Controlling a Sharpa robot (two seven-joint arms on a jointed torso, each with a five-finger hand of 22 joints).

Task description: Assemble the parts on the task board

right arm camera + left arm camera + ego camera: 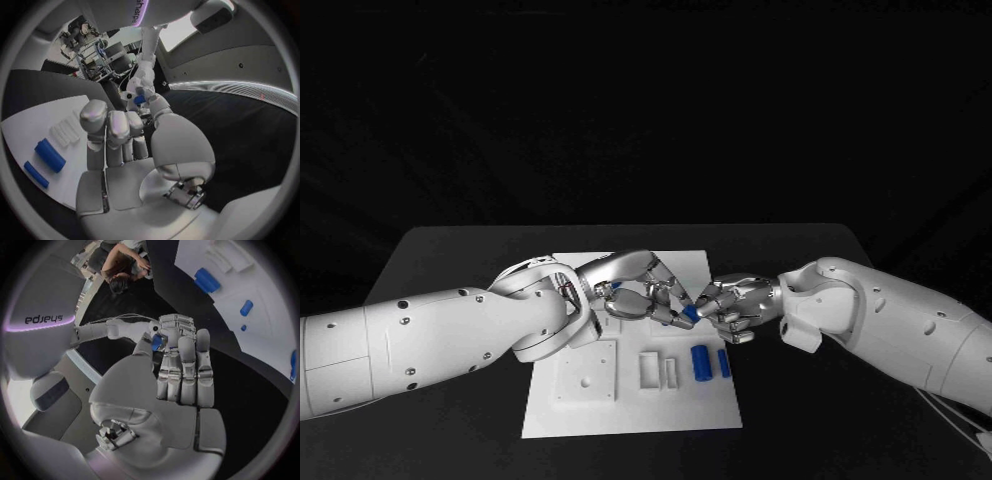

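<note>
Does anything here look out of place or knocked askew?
Nothing stands out. The white board lies flat on the table, and two blue parts lie side by side on it. Both hands, left and right, meet over it around a small blue piece.

Two parts (700, 361) (724, 363) lie side by side on the task board (632, 415), near its right edge.

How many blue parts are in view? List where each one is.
More than 3: two blue parts lie side by side on the task board, a thicker one and a thinner one; a third sits between both hands' fingertips; more lie on the board behind the left hand. Others may be hidden.
</note>
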